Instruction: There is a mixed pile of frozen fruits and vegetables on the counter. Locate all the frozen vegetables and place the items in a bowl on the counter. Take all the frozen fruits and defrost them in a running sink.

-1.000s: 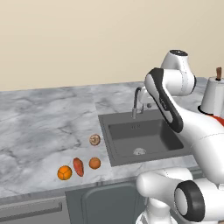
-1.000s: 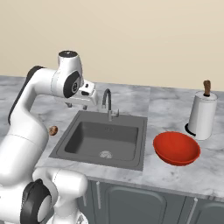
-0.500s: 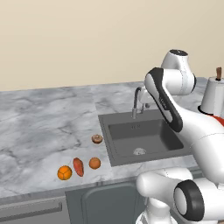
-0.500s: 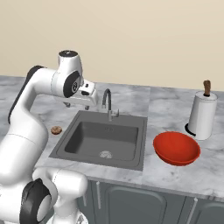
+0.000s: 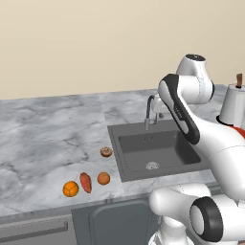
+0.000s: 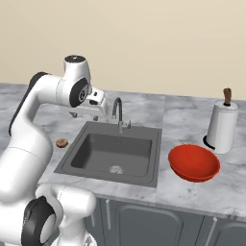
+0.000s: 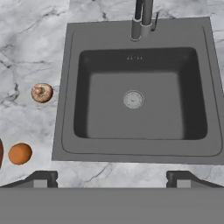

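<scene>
At the lower left of the left base view, all four pieces of the mixed pile sit on the counter (image 5: 43,139). Farthest left is the segmented orange ball (image 5: 70,189), with the reddish oblong piece (image 5: 85,182) just beside it and the plain orange ball (image 5: 103,178) next along. A little above these and nearer the basin lies the round brown-beige mushroom (image 5: 106,152). Right of them, in the middle of that frame, the sink (image 5: 158,152) is sunk into the marble; its basin holds nothing but the round metal drain (image 5: 152,165), and no water can be seen at the faucet (image 5: 150,111) standing at its back edge.

From the hand view, looking straight down on the basin, the mushroom is at mid left and the plain orange ball at lower left, both on the marble outside the rim. The gripper (image 7: 111,178) hangs high over the sink with its two dark tips spread far apart and nothing between them.

At the right of the right base view, the red bowl (image 6: 194,162) stands on the counter beyond the sink, without any food in it, with the white paper-towel cylinder (image 6: 221,126) just behind it.

Judged from this, none of the sorting is done: both vegetables have yet to reach the bowl, both fruits have yet to reach the sink, and the tap looks not yet running.
</scene>
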{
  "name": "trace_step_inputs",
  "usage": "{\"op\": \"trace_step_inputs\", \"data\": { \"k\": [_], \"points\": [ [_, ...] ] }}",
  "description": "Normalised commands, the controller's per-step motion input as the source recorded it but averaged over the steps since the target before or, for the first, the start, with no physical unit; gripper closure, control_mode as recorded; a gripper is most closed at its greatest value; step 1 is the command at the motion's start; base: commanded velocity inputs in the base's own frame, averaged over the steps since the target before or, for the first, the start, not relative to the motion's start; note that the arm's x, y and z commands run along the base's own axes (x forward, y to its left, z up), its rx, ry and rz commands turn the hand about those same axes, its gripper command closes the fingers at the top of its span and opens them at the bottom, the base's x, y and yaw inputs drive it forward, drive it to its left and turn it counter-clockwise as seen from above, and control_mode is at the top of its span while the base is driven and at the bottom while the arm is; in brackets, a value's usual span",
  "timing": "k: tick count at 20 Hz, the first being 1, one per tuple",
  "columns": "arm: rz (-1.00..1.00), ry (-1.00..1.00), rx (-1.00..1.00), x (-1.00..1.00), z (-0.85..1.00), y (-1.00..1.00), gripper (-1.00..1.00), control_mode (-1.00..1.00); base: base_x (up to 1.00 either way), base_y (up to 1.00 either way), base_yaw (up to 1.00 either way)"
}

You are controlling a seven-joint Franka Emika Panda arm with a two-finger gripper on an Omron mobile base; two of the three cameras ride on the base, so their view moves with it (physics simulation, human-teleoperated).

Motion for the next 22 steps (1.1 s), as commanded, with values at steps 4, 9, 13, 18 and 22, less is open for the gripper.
{"op": "trace_step_inputs", "data": {
  "k": [4, 9, 13, 18, 22],
  "points": [
    [0.00, 0.00, 0.00, 0.00, 0.00, 0.00, -1.00, -1.00, 0.00, 0.00, 0.00],
    [0.00, 0.00, 0.00, 0.00, 0.00, 0.00, -1.00, -1.00, 0.00, 0.00, 0.00],
    [0.00, 0.00, 0.00, 0.00, 0.00, 0.00, -1.00, -1.00, 0.00, 0.00, 0.00],
    [0.00, 0.00, 0.00, 0.00, 0.00, 0.00, -1.00, -1.00, 0.00, 0.00, 0.00],
    [0.00, 0.00, 0.00, 0.00, 0.00, 0.00, -1.00, -1.00, 0.00, 0.00, 0.00]
  ]
}}
